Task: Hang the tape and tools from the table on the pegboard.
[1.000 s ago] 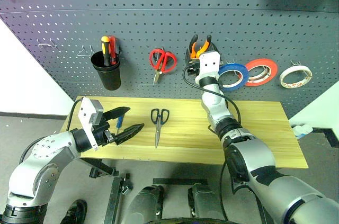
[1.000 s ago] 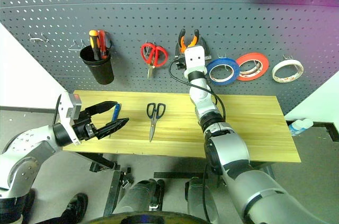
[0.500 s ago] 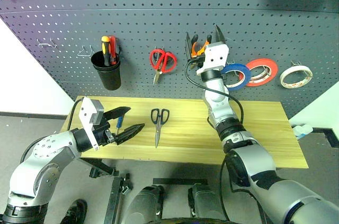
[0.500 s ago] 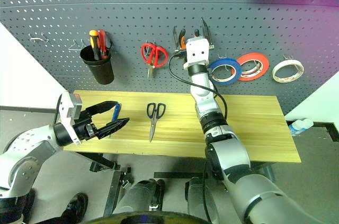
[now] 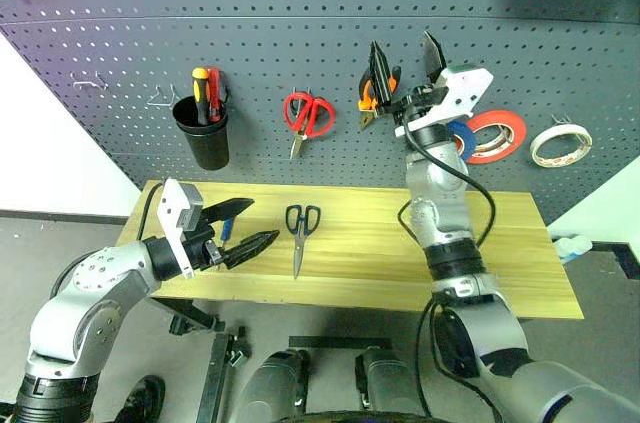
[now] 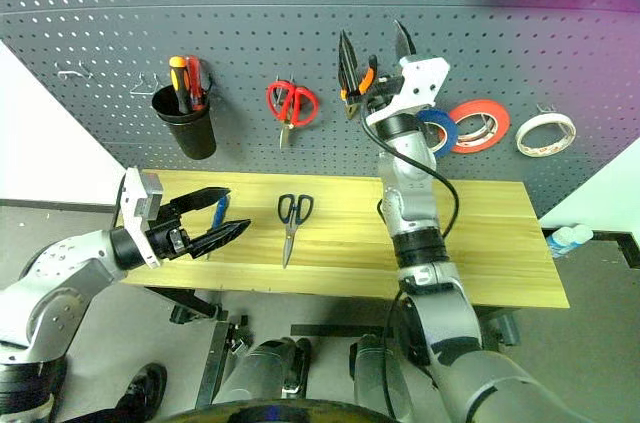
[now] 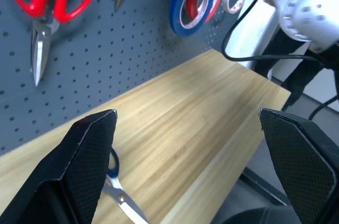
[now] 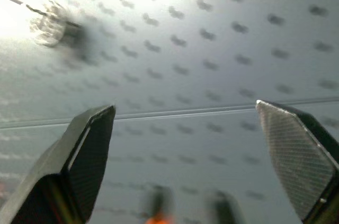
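No writing is legible. Right gripper [image 5: 405, 61] is spread empty before the pegboard [image 5: 300, 33], beside hung pliers [image 5: 372, 93] and tape [image 5: 462, 138]. Left gripper [image 5: 250, 226] gapes empty over the table [image 5: 500, 243] near scissors [image 5: 299, 231] and screwdriver [image 5: 226, 231].

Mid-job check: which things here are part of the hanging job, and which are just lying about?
Job items:
- pegboard
- blue tape, hung
- orange-handled pliers, hung
- black-handled scissors, on the table
- blue-handled screwdriver, on the table

Lying about:
- red scissors
- black cup with screwdrivers
- red-orange tape
- white tape
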Motion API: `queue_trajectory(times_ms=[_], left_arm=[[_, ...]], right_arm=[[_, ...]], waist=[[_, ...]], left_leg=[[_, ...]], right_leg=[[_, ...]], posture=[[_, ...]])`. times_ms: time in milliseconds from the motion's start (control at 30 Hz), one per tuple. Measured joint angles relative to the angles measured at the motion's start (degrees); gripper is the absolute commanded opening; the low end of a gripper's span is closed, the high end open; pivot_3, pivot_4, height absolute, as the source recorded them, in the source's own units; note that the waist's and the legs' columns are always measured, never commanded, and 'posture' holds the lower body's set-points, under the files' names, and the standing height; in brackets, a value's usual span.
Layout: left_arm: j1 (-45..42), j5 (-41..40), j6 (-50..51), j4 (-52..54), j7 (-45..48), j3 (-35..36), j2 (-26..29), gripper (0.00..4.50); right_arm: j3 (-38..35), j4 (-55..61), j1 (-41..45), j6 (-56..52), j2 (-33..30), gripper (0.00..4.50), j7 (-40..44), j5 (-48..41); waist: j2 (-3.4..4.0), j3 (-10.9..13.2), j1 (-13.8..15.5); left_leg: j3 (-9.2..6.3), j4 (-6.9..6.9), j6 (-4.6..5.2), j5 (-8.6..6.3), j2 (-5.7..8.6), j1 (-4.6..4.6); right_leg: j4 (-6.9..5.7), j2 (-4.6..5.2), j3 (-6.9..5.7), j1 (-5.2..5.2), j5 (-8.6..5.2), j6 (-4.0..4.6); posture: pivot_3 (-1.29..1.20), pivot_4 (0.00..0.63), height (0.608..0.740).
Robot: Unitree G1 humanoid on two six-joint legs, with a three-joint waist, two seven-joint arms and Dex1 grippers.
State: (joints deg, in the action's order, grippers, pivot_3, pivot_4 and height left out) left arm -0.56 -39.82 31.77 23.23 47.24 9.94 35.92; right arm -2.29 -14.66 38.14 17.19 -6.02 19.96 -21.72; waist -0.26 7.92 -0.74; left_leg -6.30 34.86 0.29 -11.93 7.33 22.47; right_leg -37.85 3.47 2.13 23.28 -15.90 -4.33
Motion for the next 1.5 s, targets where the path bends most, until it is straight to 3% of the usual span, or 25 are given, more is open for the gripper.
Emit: queue_trajectory(times_ms=[133,333,667,967,1233,1500], left_arm=[[-1.2,0.8,-0.6,-1.6,0.2,-0.5,-1.0,4.50],[-4.0,3.4,-2.7,-5.6,0.2,-2.7,-3.0,4.50],[-8.5,16.1,-5.9,-16.6,-10.0,-10.3,-11.0,4.50],[-17.6,28.7,0.6,-28.2,-31.7,-13.1,-23.6,4.50],[-22.3,33.2,14.3,-27.5,-40.0,-17.3,-30.3,4.50],[-29.4,37.9,26.1,-33.9,-50.6,-15.7,-36.3,4.50]], right_arm=[[-0.5,8.6,-5.4,-10.1,-3.9,4.44,5.7,-7.1],[1.6,15.4,-19.4,-20.1,-17.1,4.44,21.4,-10.3],[0.6,21.9,-30.6,-33.5,-31.5,4.44,38.4,-15.8],[-1.4,22.0,-31.4,-34.5,-32.9,4.44,43.8,-15.7],[-2.3,23.5,-31.4,-36.8,-32.5,4.44,43.3,-17.1],[-2.8,23.6,-30.5,-38.2,-31.2,4.44,41.0,-17.3]], waist=[[-0.01,0.0,0.0],[-0.01,0.0,0.0],[-0.03,0.0,0.0],[-0.10,0.0,-0.2],[-0.35,0.1,-0.3],[-0.53,0.4,-0.5]], left_leg=[[0.00,-0.03,0.01,-0.01,-0.04,0.04],[0.04,0.03,0.27,-0.18,-0.08,0.25],[0.01,0.31,0.36,-0.27,-0.16,0.61],[-0.05,0.56,0.38,-0.29,-0.15,0.83],[-0.08,0.69,0.40,-0.31,-0.15,0.87],[-0.11,0.80,0.46,-0.38,-0.15,0.91]], right_leg=[[0.23,-0.01,-0.02,-0.06,0.00,0.01],[0.77,0.02,-0.13,-0.16,0.02,-0.04],[0.84,0.03,-0.30,-0.04,0.15,-0.28],[0.86,0.04,-0.48,0.02,0.30,-0.54],[0.82,0.04,-0.53,0.00,0.31,-0.56],[0.83,0.04,-0.58,-0.01,0.31,-0.60]], posture=[[-0.02,0.092,0.740],[-0.06,0.087,0.740],[-0.11,0.089,0.740],[-0.15,0.106,0.740],[-0.16,0.145,0.740],[-0.17,0.157,0.740]])
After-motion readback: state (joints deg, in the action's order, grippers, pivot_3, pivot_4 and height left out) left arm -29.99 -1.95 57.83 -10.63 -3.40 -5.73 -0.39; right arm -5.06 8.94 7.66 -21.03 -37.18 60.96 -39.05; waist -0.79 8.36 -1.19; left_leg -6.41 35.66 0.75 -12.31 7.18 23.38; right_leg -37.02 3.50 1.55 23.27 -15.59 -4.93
